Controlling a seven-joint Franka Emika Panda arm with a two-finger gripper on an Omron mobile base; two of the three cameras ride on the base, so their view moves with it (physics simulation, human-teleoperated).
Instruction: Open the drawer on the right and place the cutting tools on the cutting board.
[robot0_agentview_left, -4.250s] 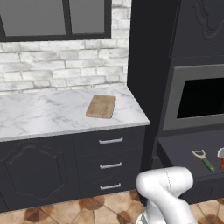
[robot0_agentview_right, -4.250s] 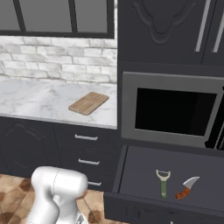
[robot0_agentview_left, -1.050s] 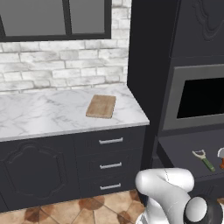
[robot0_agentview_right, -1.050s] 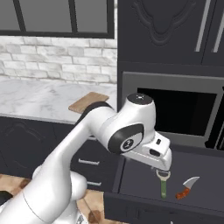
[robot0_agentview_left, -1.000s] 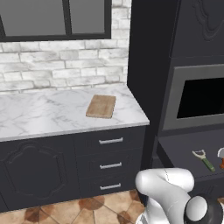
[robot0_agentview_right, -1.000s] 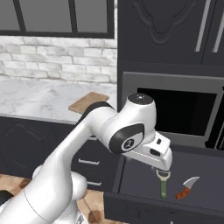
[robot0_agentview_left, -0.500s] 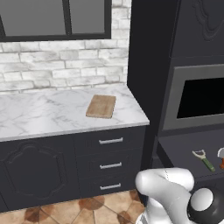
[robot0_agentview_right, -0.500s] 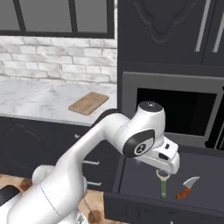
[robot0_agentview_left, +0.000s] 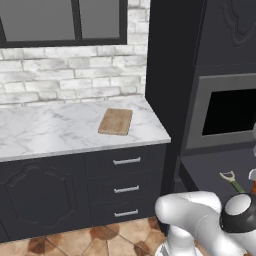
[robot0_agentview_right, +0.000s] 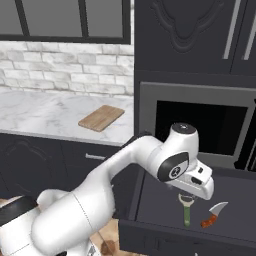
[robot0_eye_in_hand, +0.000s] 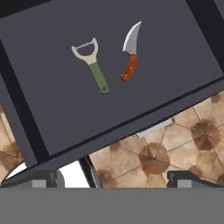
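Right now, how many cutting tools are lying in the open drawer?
2. The peeler lies on the drawer floor, and the knife lies beside it, apart. Both sit below the open gripper.

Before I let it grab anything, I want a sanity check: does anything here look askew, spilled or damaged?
Nothing stands out. The peeler and knife lie flat, apart, in the open drawer; the cutting board sits bare on the counter.
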